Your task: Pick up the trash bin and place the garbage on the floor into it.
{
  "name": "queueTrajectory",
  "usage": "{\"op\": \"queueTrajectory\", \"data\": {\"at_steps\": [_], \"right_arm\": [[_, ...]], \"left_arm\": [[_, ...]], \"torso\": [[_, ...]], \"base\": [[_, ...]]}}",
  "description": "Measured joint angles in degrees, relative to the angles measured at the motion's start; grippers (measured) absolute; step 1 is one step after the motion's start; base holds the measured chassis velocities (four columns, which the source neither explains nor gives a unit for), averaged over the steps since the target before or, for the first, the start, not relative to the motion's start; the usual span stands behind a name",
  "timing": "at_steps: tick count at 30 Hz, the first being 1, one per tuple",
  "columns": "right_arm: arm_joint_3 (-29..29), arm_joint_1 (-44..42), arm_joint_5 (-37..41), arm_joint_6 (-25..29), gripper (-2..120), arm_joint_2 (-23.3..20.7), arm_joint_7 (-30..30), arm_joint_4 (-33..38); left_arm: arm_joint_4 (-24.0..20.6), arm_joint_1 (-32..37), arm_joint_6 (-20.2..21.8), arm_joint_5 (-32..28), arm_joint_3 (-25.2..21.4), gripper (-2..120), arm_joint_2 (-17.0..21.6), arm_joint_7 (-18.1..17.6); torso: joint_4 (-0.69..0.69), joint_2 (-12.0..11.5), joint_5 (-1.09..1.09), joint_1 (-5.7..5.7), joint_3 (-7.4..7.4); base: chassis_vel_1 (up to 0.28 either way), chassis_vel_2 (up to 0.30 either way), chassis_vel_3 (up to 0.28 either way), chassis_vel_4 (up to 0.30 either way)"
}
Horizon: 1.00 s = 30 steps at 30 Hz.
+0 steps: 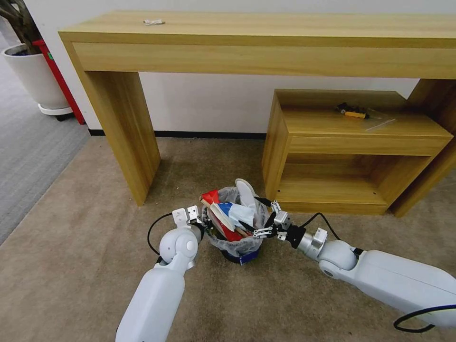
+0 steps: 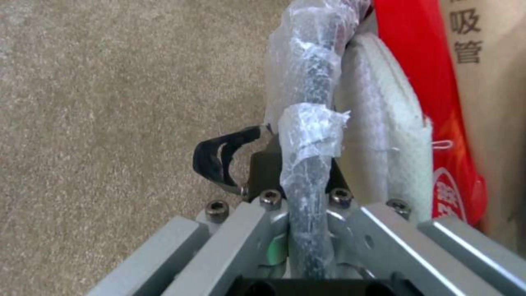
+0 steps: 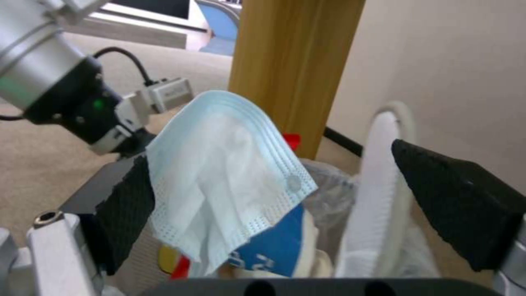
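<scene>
On the beige carpet [image 1: 95,247] by the counter [image 1: 266,33], my left claw [image 1: 199,219] grips the bin [image 1: 237,247] rim; my right claw [image 1: 264,217] hangs wide above the mask [image 3: 230,164].

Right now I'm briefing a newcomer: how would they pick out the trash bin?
Find the long wooden desk against the wall; on the beige carpet before it stands the trash bin, between the left tool gripping its rim and the open right tool above it. It is small, round, black, lined with clear plastic and stuffed with litter.
</scene>
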Motion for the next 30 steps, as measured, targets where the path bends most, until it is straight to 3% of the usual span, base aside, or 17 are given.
{"op": "queueTrajectory", "data": {"at_steps": [30], "right_arm": [[5.10, 0.47, 1.23, -0.27, 100, -2.95, 1.25, 2.69]], "left_arm": [[-1.47, 0.62, 0.33, -0.33, 0.41, 0, 0.04, -0.72]], "torso": [[0.00, 0.00, 0.00, 0.00, 0.00]], "base": [[0.000, 0.000, 0.000, 0.000]]}}
